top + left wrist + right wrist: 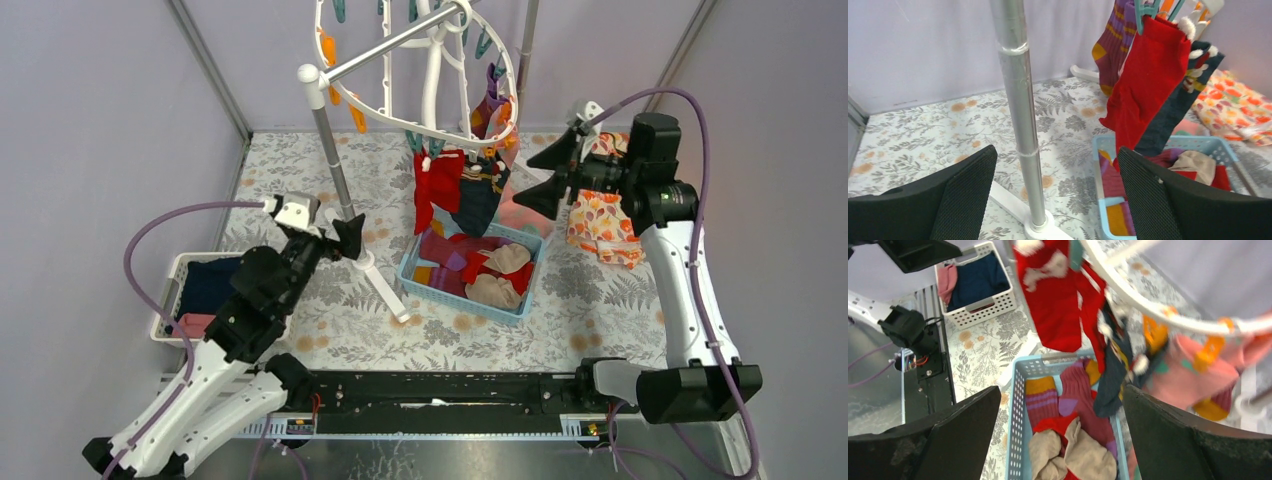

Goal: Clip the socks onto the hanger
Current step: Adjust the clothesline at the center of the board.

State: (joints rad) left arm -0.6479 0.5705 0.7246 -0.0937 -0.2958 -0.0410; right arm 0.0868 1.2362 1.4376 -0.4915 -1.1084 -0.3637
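Observation:
The white ring hanger [500, 75] hangs from the rack at the back, with orange and teal clips. Red [436, 185] and navy [478, 205] socks hang clipped from its near rim; the red one also shows in the left wrist view [1148, 80]. More socks, maroon, red and beige [1083, 450], lie in the light blue basket [425, 285]. My left gripper [352, 235] is open and empty, raised just short of the rack's grey pole [1020, 120]. My right gripper [545, 175] is open and empty, raised beside the hanger's right rim, above the basket.
A white basket [170, 290] with folded navy and pink cloth stands at the left. An orange floral cloth [600, 220] lies at the right under my right arm. The rack's white foot [385, 290] crosses the mat between my left gripper and the blue basket.

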